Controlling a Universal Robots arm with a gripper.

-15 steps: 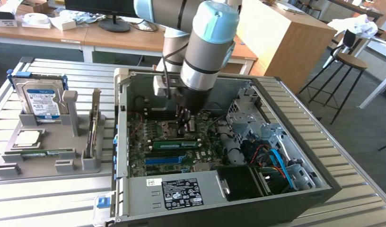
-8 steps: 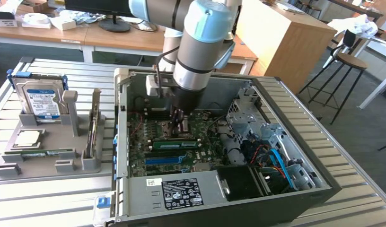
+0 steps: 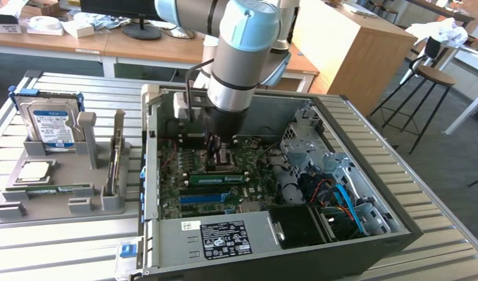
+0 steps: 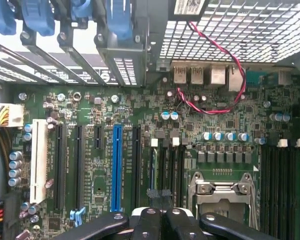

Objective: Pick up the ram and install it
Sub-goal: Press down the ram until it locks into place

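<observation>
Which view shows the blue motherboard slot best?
The wrist view: the blue slot runs its full length there, seen face-on and unobstructed. The exterior view shows it as a short blue strip seen at a slant.
</observation>
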